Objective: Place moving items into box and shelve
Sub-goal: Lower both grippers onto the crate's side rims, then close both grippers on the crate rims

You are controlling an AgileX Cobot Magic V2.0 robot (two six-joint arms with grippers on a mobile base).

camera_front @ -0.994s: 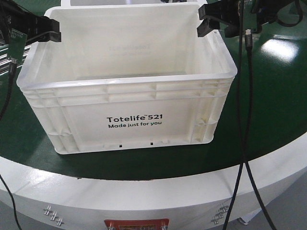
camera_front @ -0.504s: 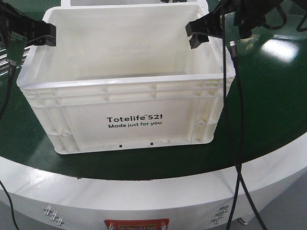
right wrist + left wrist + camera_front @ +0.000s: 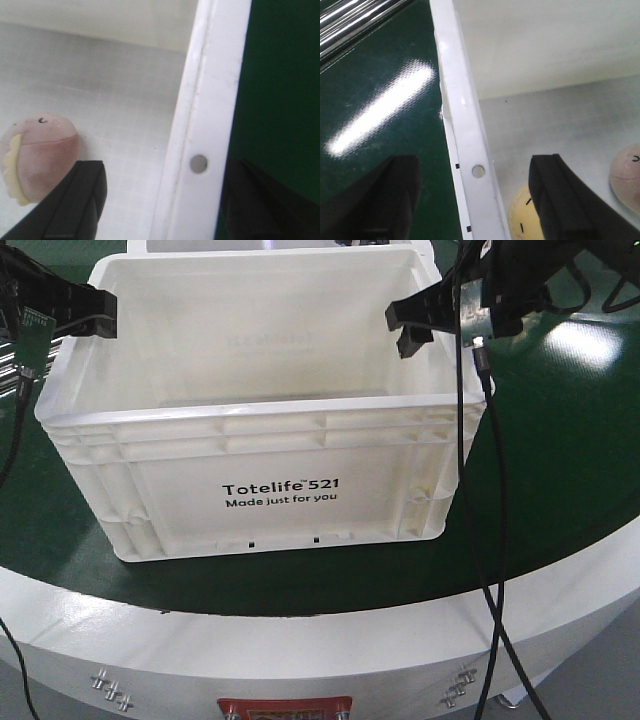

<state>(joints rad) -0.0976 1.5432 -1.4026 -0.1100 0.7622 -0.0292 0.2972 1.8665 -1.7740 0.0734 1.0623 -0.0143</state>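
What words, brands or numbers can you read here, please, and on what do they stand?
"Totelife 521": front wall of the large white rectangular plastic crate.
"Made just for you": just below, same wall.
Raised mark on its inner back wall: too faint.
Red plate below: cut off.

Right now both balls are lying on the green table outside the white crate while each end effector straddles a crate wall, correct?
Not quite. The pink ball and the cream ball lie inside the white crate, on its floor; both wrist views show it. The left end effector and right end effector do each straddle a wall.
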